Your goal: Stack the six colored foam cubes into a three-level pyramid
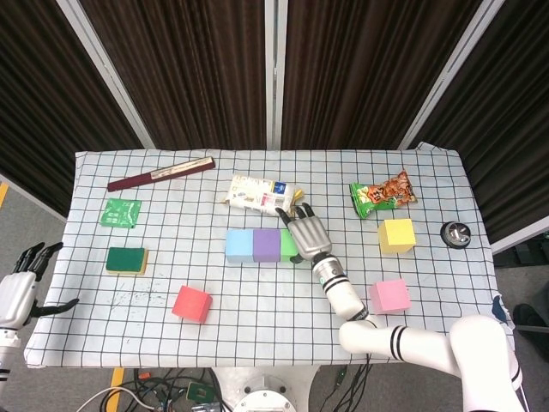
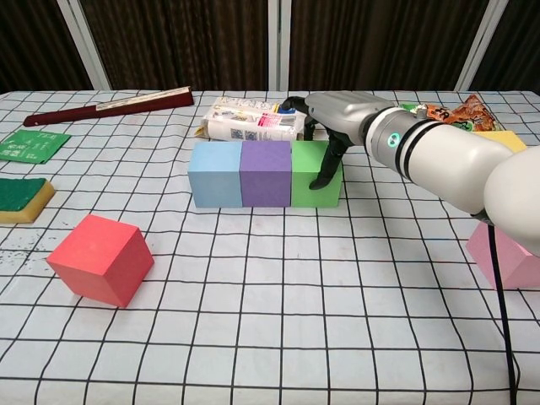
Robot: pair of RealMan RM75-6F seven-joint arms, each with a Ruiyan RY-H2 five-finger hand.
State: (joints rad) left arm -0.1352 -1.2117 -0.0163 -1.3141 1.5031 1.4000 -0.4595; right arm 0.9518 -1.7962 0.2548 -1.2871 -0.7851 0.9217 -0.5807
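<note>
Blue [image 2: 214, 174], purple [image 2: 266, 173] and green [image 2: 305, 190] cubes stand in a touching row mid-table. My right hand [image 2: 337, 114] lies over the green cube [image 1: 288, 245], thumb down its front face and fingers behind it, gripping it. A red cube [image 1: 191, 303] sits tilted at the front left. The pink cube [image 1: 390, 295] is at the front right and the yellow cube [image 1: 396, 234] behind it. My left hand [image 1: 21, 283] hangs open beyond the table's left edge, holding nothing.
A white carton [image 1: 262, 194] lies just behind the row, close to my right fingers. A snack bag [image 1: 383, 194], a green sponge [image 1: 126, 259], a green packet [image 1: 120, 212], a dark red folded fan [image 1: 161, 173] and a black round object [image 1: 455, 233] lie around the table.
</note>
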